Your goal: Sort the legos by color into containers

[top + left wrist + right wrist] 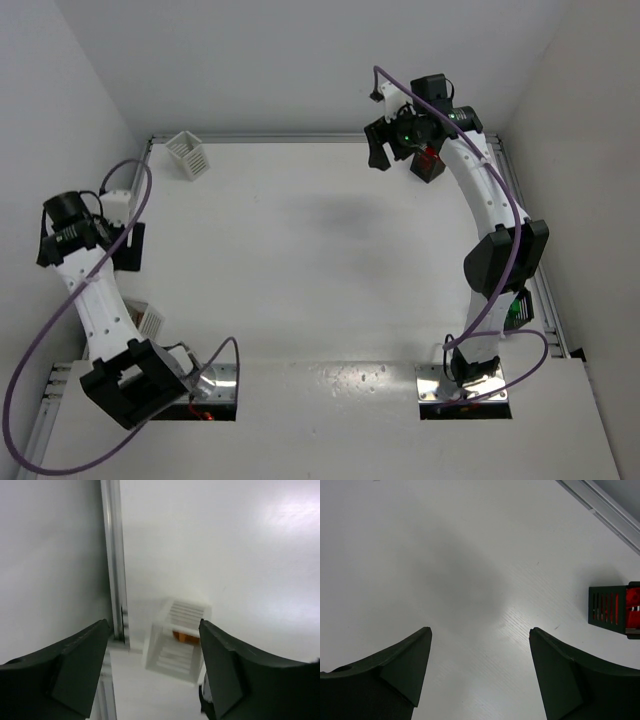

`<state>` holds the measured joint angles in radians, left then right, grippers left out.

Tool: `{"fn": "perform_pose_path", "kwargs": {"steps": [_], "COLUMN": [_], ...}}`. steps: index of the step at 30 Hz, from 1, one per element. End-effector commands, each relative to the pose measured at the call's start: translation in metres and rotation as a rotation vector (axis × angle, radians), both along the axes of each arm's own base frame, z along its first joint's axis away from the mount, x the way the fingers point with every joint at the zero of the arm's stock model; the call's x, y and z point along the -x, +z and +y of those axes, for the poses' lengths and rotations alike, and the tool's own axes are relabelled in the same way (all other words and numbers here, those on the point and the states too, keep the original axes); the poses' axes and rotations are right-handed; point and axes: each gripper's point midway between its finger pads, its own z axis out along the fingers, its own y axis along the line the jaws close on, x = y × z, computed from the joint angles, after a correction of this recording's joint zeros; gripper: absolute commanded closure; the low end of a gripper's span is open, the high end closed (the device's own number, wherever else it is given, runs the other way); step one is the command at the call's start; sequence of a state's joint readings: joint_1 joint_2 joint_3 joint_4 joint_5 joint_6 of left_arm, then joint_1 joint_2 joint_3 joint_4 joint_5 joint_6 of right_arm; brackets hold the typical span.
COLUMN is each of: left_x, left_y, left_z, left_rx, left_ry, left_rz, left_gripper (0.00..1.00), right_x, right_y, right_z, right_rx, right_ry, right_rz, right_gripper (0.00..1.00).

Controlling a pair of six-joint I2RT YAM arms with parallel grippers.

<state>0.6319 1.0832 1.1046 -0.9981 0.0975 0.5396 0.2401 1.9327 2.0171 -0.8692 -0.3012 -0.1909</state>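
- The left tool (153, 625) hangs with its fingers spread wide and nothing between them.
- Just below it in the left wrist view is a white basket (177, 640), tilted in the blurred picture, with an orange lego (185, 637) inside. It sits on the counter (300, 260) near a metal rail (114, 570).
- The right tool (480, 630) is also wide open and empty, over bare counter at the far right.
- A black basket (607, 605) holding red legos (634, 602) stands near the right tool, well clear of its fingers.
- From above, a corner basket (188, 153), white, stands at the far left.
- A half-hidden basket (150, 320), also white, shows beside the left arm (95, 300).
- The half-hidden one is what the left wrist view shows.
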Motion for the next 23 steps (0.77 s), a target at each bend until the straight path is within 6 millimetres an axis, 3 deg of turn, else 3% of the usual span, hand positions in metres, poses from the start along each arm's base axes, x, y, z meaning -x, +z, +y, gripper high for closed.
{"fn": "perform_pose_path", "kwargs": {"steps": [1,4,6,7,8,9,10,11,12,14,17,21,23], "left_x": [-0.058,-0.099,-0.132,-0.152,-0.164,-0.178,-0.19,-0.202,-0.213,-0.223,-0.234,-0.236,-0.237], "left_y": [0.035,0.045,0.052,0.069,0.073,0.064,0.069,0.08,0.07,0.074,0.059,0.04,0.04], "left_z": [-0.033,-0.065,-0.084,-0.108,-0.12,-0.131,-0.156,-0.163,-0.172,-0.199,-0.216,-0.221,-0.225], "left_rx": [0.121,0.211,0.257,0.265,0.271,0.284,0.302,0.283,0.299,0.323,0.341,0.366,0.364], "left_ry": [-0.124,-0.171,-0.198,-0.235,-0.257,-0.271,-0.317,-0.316,-0.323,-0.373,-0.378,-0.383,-0.396], "left_rz": [-0.133,-0.166,-0.169,-0.207,-0.215,-0.185,-0.202,-0.232,-0.204,-0.208,-0.199,-0.188,-0.209], "left_gripper": [0.18,0.1,0.05,0.01,0.01,0.01,0.01,0.01,0.01,0.01,0.01,0.01,0.01], "right_x": [-0.005,0.0,0.005,0.008,0.013,0.016,0.019,0.024,0.027,0.034,0.051,0.068,0.073], "right_y": [0.016,0.017,0.002,0.003,-0.008,-0.011,-0.013,-0.017,-0.019,-0.028,-0.038,-0.053,-0.056], "right_z": [-0.008,-0.02,-0.037,-0.045,-0.06,-0.066,-0.074,-0.092,-0.101,-0.131,-0.148,-0.168,-0.171], "right_rx": [0.009,0.033,0.086,0.093,0.111,0.114,0.116,0.127,0.134,0.168,0.168,0.144,0.127], "right_ry": [-0.043,-0.078,-0.129,-0.148,-0.179,-0.191,-0.207,-0.245,-0.256,-0.315,-0.334,-0.385,-0.402], "right_rz": [-0.053,-0.057,-0.029,-0.03,-0.001,0.01,0.018,0.032,0.035,0.057,0.119,0.151,0.158], "right_gripper": [0.2,0.15,0.1,0.1,0.08,0.06,0.06,0.04,0.03,0.01,0.01,0.01,0.01]}}
